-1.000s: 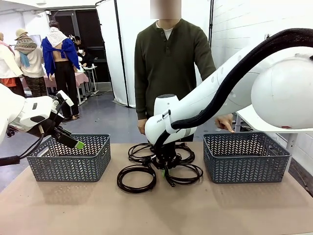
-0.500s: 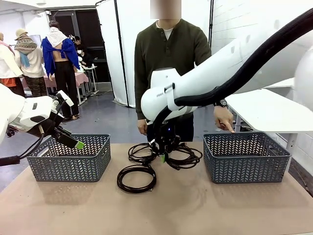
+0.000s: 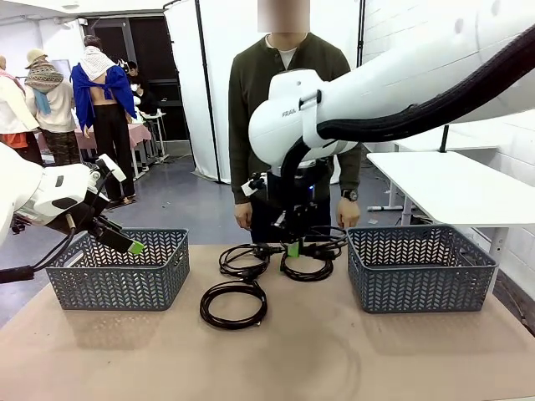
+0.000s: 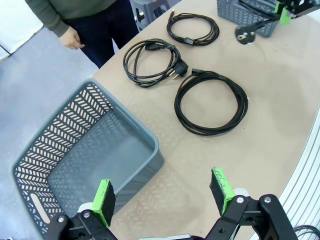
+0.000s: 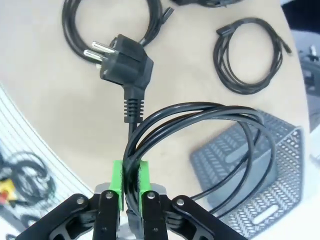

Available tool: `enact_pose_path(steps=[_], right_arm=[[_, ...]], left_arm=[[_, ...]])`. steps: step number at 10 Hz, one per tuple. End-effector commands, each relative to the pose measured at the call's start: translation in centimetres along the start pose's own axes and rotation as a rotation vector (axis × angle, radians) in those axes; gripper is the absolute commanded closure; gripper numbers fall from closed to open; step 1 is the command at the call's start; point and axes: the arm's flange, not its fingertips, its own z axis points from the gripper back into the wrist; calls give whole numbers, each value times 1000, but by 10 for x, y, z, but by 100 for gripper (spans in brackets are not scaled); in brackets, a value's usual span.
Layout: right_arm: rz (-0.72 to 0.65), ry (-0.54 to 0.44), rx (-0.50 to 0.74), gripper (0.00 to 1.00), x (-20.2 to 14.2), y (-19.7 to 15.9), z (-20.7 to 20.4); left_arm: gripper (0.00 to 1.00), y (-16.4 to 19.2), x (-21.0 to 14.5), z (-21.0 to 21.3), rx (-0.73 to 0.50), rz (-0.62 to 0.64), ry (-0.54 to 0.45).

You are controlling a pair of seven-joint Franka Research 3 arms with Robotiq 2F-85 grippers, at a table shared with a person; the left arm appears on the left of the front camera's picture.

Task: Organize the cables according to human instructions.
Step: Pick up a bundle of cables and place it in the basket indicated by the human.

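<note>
From the front you see the right end effector [image 3: 292, 248] hanging in the air above the surface [image 3: 267, 359], between the 2 grey baskets and nearer the right basket [image 3: 418, 269], with black loops dangling under it. Its wrist camera gives you what the front hides. The green pads [image 5: 116, 177] are pinched tight on several strands of 1 cable [image 5: 210, 112]. The plug [image 5: 125, 65] hangs free with 2 round pins, and a basket corner lies below the loop.

The left wrist camera shows you the left end effector [image 4: 162, 192] spread wide and holding nothing, above the rim of the left basket [image 4: 55, 150]. Beyond it, 3 more cables lie flat on the surface: the near coil [image 4: 211, 102], the middle coil [image 4: 150, 60] and the far coil [image 4: 192, 29]. Each is its own ring, close to the next.

The surface is a matte tan sheet. A person [image 3: 288, 109] in a dark green top stands at its far side with both hands low. A white curtain [image 3: 226, 83] hangs behind, and a white table [image 3: 460, 184] stands to the right on a grey floor.

Each cable is thin, black and glossy, wound in several round turns, with plug ends sticking out.
</note>
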Motion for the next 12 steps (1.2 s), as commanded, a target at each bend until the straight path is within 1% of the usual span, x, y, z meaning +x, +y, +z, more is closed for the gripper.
enact_pose_path(steps=[1, 2, 3, 4, 5, 8, 9, 10, 12], right_arm=[[140, 8, 11, 100, -28, -16, 5], [186, 14, 39, 100, -34, -21, 9], [176, 5, 50, 100, -36, -23, 11], [144, -43, 73, 100, -35, -23, 13], [170, 17, 16, 100, -27, -22, 11], [170, 17, 16, 100, -27, -22, 11], [172, 8, 33, 100, -27, -23, 11], [180, 26, 9, 100, -37, -36, 14], [214, 22, 29, 100, -66, -66, 24]], left_arm=[[0, 1, 0, -1, 2, 16, -2], [0, 1, 0, -1, 2, 16, -2], [0, 1, 0, -1, 2, 16, -2], [0, 1, 0, -1, 2, 16, -2], [0, 1, 0, -1, 2, 16, -2], [0, 1, 0, -1, 2, 16, -2], [0, 1, 0, -1, 2, 16, -2], [0, 1, 0, -1, 2, 16, -2], [0, 1, 0, -1, 2, 16, -2]])
